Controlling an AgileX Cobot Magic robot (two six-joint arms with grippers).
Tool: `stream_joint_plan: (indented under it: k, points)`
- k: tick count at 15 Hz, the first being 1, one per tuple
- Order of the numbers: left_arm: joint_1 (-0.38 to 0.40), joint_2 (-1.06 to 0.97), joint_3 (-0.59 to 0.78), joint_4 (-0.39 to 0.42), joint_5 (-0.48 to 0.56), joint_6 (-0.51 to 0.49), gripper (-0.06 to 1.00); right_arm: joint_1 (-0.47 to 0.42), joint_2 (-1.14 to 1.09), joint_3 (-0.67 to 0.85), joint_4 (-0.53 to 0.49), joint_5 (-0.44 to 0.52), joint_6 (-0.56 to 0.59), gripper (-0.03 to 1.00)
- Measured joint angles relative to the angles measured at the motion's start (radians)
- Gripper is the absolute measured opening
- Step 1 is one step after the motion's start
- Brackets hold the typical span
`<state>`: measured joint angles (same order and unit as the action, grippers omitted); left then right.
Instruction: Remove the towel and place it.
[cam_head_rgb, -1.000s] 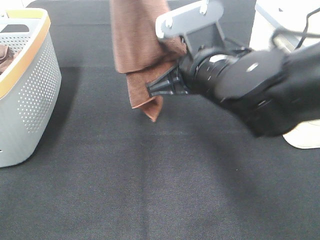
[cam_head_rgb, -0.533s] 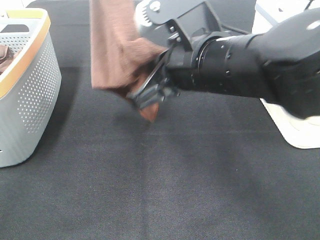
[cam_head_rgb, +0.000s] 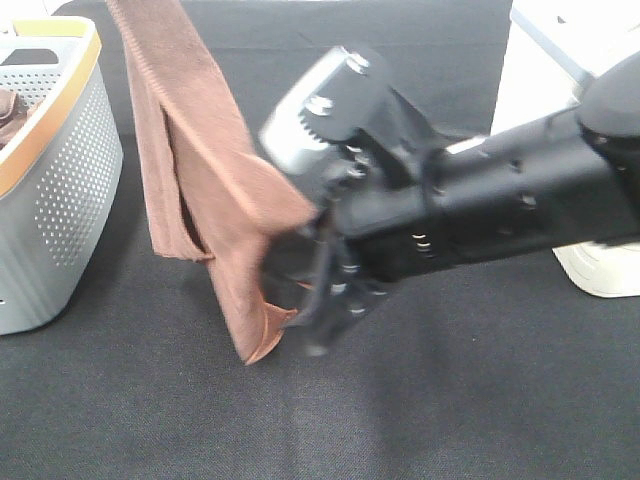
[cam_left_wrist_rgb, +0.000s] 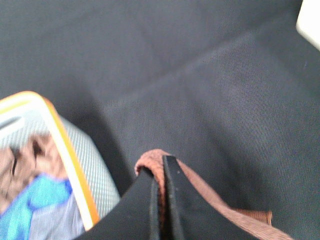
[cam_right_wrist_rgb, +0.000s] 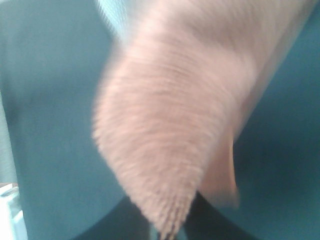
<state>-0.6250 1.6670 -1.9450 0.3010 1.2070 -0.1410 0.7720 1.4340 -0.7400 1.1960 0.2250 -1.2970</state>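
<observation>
- the towel (cam_head_rgb: 200, 200): reddish-brown terry, hanging in the air over the black mat (cam_head_rgb: 450, 400), out of the basket and just beside it; lowest corner near the mat, contact unclear
- top edge runs out of the exterior view; left wrist view shows a fold of hem clamped there
- left gripper (cam_left_wrist_rgb: 161, 169): fingers pressed together on that fold, nothing else in them
- right gripper (cam_right_wrist_rgb: 170, 232): reaches in from the right and low on the cloth; the towel tip runs down between its fingers, so it looks closed on the lower edge; view is blurred
- grey basket (cam_head_rgb: 70, 180) with orange rim: other cloths inside, one blue (cam_left_wrist_rgb: 35, 200)
- white object (cam_head_rgb: 600, 270) at the far right, well apart from the towel
- step judged: spreading the held towel before laying it on the mat
- to do it well: pull the two grips apart until the cloth is taut, lower both evenly, let the low edge land first, release only once it lies flat, steer away from the basket rim
</observation>
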Motion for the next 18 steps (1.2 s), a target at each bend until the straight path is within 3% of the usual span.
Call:
stream_joint_plan:
  k: [2, 3, 4, 5, 6, 7, 9, 11, 13, 15, 18]
  points:
    - [0.0, 0.0, 0.0, -0.019, 0.004, 0.002, 0.0, -0.108, -0.011, 0.0, -0.311, 0.048, 0.322, 0.0]
    - [0.0, 0.0, 0.0, -0.019, 0.004, 0.002, 0.0, -0.108, -0.011, 0.0, -0.311, 0.048, 0.322, 0.0]
    - [0.0, -0.001, 0.0, -0.044, 0.005, 0.002, 0.0, -0.162, -0.025, -0.007, -0.498, 0.111, 0.488, 0.0]
    - [-0.003, -0.001, 0.0, -0.088, 0.009, 0.002, 0.0, -0.222, -0.045, -0.047, -0.805, 0.221, 0.777, 0.0]
    - [-0.003, -0.001, 0.0, -0.105, 0.01, 0.002, 0.0, -0.238, -0.059, -0.083, -1.014, 0.269, 0.956, 0.0]
    - [-0.003, -0.001, 0.0, -0.106, 0.011, 0.002, 0.0, -0.239, -0.074, -0.124, -1.196, 0.288, 1.136, 0.0]
    - [-0.003, -0.001, 0.0, -0.085, 0.011, 0.002, 0.0, -0.239, -0.093, -0.208, -1.441, 0.302, 1.377, 0.0]
    - [0.025, 0.013, 0.0, -0.06, 0.005, 0.002, 0.0, -0.24, -0.078, -0.296, -1.602, 0.301, 1.474, 0.0]
    - [0.073, 0.069, 0.0, -0.034, -0.068, 0.002, 0.0, -0.24, -0.023, -0.393, -1.701, 0.289, 1.496, 0.0]
    - [0.132, 0.137, 0.0, -0.018, -0.188, 0.002, 0.0, -0.241, 0.072, -0.477, -1.789, 0.262, 1.498, 0.0]
    - [0.223, 0.245, 0.0, -0.014, -0.485, 0.002, 0.0, -0.306, 0.257, -0.66, -1.892, 0.223, 1.518, 0.0]
